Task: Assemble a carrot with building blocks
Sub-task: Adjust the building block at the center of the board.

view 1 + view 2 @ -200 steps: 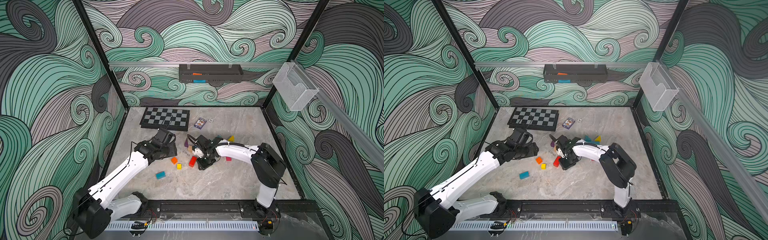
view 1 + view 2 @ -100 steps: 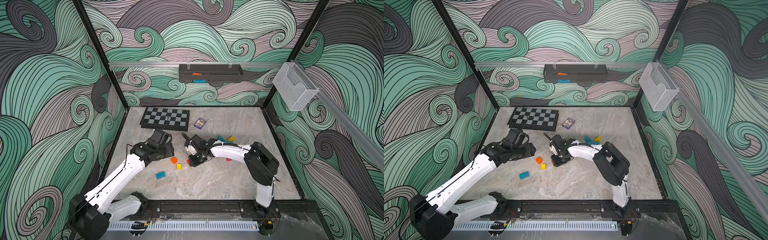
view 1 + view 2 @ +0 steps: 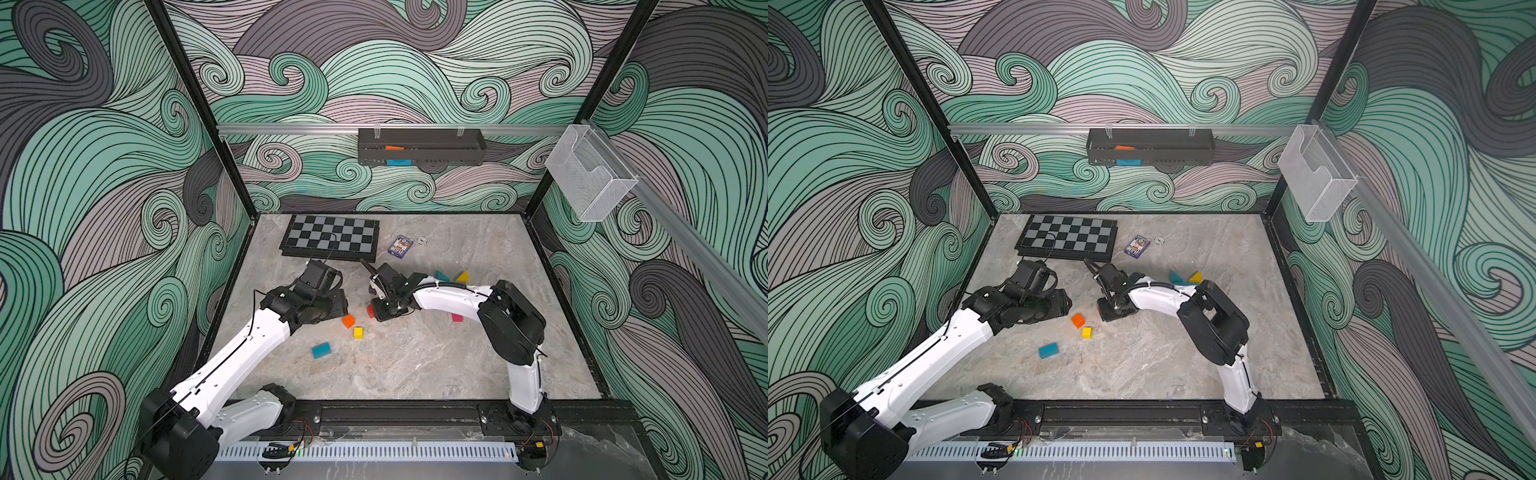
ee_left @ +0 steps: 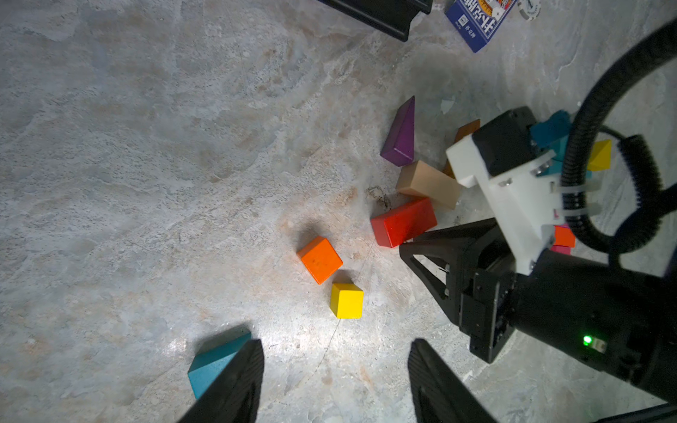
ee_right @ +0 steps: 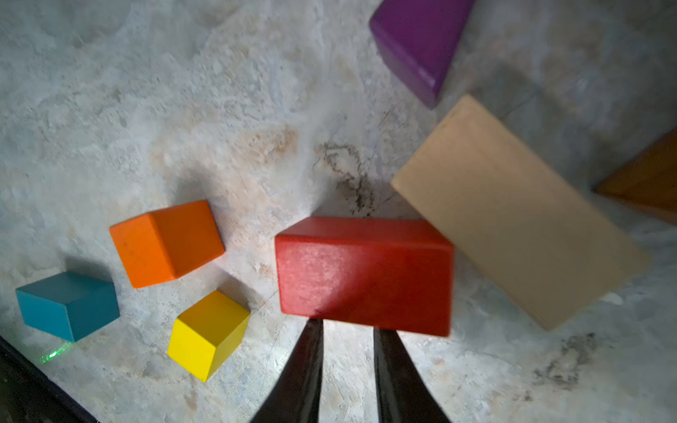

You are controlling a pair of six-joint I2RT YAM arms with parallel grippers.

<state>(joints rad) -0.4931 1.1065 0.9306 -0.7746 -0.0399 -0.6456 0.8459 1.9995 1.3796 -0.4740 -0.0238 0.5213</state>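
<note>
The building blocks lie loose mid-table. A red cuboid [image 5: 362, 273] lies flat, and the tips of my right gripper [image 5: 348, 324] press against its long side, shut with only a narrow empty slit between them. A beige cuboid [image 5: 513, 212] touches the red one's far end, with a purple wedge [image 5: 417, 40] beyond. To the red block's left lie an orange cube [image 3: 348, 321], a yellow cube [image 3: 358, 332] and a teal block [image 3: 321, 350]. My left gripper [image 4: 333, 346] hovers open and empty over bare table near the yellow cube [image 4: 346, 300].
A chessboard [image 3: 330, 239] and a small purple card box [image 3: 401, 246] lie at the back. A teal wedge [image 3: 441, 275], a yellow wedge [image 3: 462, 276] and a pink block [image 3: 457, 318] sit right of my right gripper. A black tray [image 3: 419, 147] hangs on the back wall.
My right gripper has swung left and slightly back, sliding the red cuboid with it toward the orange cube. The left arm has barely shifted.
</note>
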